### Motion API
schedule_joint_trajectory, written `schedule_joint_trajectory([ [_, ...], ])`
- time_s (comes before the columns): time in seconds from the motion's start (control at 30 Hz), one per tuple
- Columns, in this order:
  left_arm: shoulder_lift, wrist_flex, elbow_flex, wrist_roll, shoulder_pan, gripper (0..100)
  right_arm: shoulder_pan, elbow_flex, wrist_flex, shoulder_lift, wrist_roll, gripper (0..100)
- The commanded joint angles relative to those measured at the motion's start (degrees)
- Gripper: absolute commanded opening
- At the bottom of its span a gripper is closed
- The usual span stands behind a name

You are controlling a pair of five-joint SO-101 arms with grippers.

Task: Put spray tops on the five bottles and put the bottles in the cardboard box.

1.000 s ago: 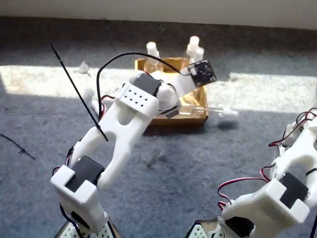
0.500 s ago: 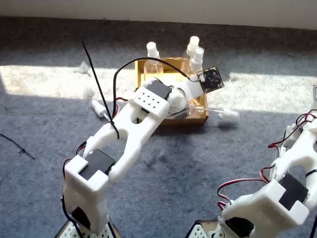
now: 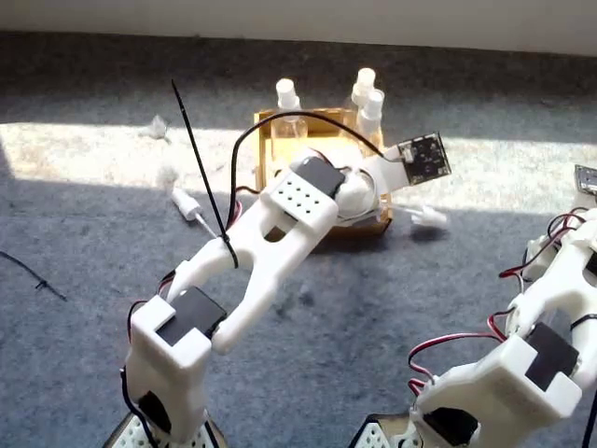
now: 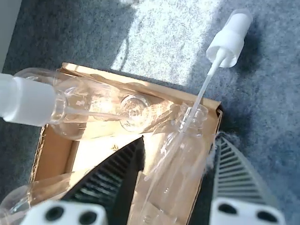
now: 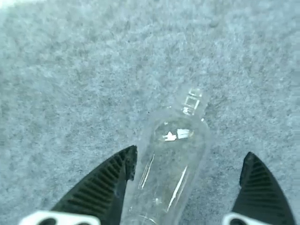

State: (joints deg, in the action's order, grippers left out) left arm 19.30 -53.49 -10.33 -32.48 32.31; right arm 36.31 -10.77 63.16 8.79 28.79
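Observation:
A cardboard box stands at the back centre with three capped clear bottles upright in it. My left gripper is over the box's right end, part open around a tilted clear bottle. A white spray top has its tube partly in that bottle's neck and its head sticks out past the box rim; the same spray top lies right of the box. My right gripper is open low over the carpet, its fingers either side of an uncapped clear bottle lying flat.
A loose spray top lies on the grey carpet left of the box, and a small clear piece lies farther back left. A black cable tie lies at the far left. A wall edge runs along the back.
The left arm has swung rightward over the box and its wrist camera has shifted right. The spray top beside the box has barely moved. The right arm has stayed nearly still.

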Motion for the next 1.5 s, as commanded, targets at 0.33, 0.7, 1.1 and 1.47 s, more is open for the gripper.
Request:
schedule_joint_trajectory([
  [0.33, 3.5, 4.0, -4.4, -0.4, 3.9, 23, 5.8, 0.7, -0.9, -0.1, 0.2, 30.7],
  [0.7, 12.0, 3.7, -13.2, -0.4, 3.9, 23, 7.5, 0.4, -0.9, -0.1, 0.6, 30.7],
  [1.1, 14.1, 3.7, -12.9, -0.4, 3.1, 23, 7.1, 0.5, -0.9, -0.1, 0.6, 30.7],
  [1.47, 13.8, 3.7, -13.2, -0.3, 3.2, 14, 7.1, 0.7, -0.9, -0.1, 0.6, 30.7],
])
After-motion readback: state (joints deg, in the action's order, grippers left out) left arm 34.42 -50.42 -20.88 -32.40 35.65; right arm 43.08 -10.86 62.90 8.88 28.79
